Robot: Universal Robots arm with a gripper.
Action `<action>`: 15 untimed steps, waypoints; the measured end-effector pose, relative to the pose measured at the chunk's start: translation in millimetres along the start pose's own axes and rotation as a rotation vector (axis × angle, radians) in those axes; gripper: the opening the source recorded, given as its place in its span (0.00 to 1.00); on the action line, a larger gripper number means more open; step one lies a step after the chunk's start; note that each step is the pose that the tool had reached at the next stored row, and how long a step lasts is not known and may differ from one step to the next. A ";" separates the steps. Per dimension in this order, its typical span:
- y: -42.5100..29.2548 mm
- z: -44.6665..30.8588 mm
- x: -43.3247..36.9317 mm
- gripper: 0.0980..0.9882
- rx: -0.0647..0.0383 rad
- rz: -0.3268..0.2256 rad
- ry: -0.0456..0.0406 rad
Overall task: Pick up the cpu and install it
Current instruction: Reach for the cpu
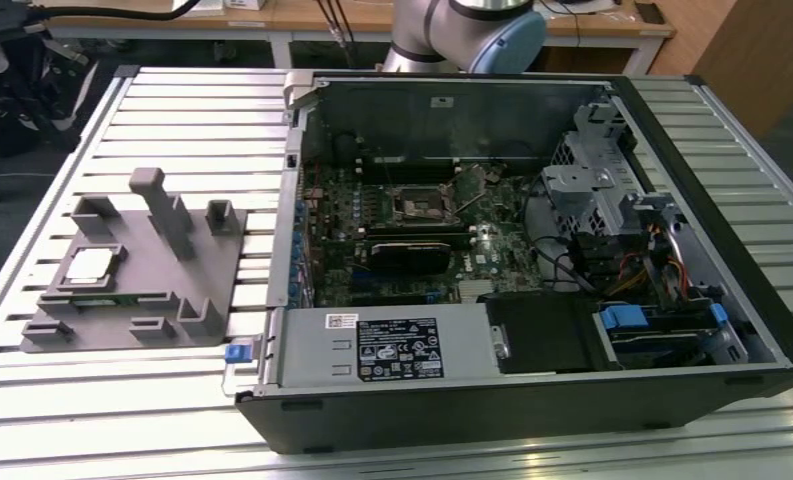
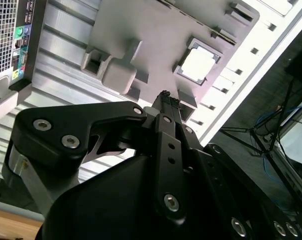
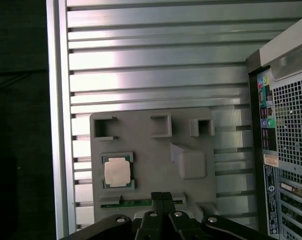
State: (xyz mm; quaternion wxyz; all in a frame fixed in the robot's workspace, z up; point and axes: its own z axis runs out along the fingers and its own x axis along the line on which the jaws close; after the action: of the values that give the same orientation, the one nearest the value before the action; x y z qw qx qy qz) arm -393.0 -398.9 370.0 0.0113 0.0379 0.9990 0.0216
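Cpu [image 1: 91, 264] rests in a recess of the grey holder [image 1: 143, 278].

My arm [image 1: 466, 32] shows in the exterior view as a silver link with a pale blue joint cap, at the far edge of the scene. In both wrist views my gripper [image 3: 162, 196] [image 2: 165, 98] hangs in the air, its black fingers [image 3: 157, 199] pressed together with nothing between them.

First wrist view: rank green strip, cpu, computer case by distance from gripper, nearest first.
1. green strip: in the holder slot, right beside the gripper.
2. cpu: seated in its holder pocket.
3. computer case: off the holder, on the table.
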 end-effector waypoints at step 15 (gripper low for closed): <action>-2.4 1.3 30.6 0.01 0.000 0.000 0.0010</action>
State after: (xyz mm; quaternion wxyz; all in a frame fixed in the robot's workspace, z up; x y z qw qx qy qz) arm -423.7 -398.9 367.9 0.0108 0.0379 0.9990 0.0216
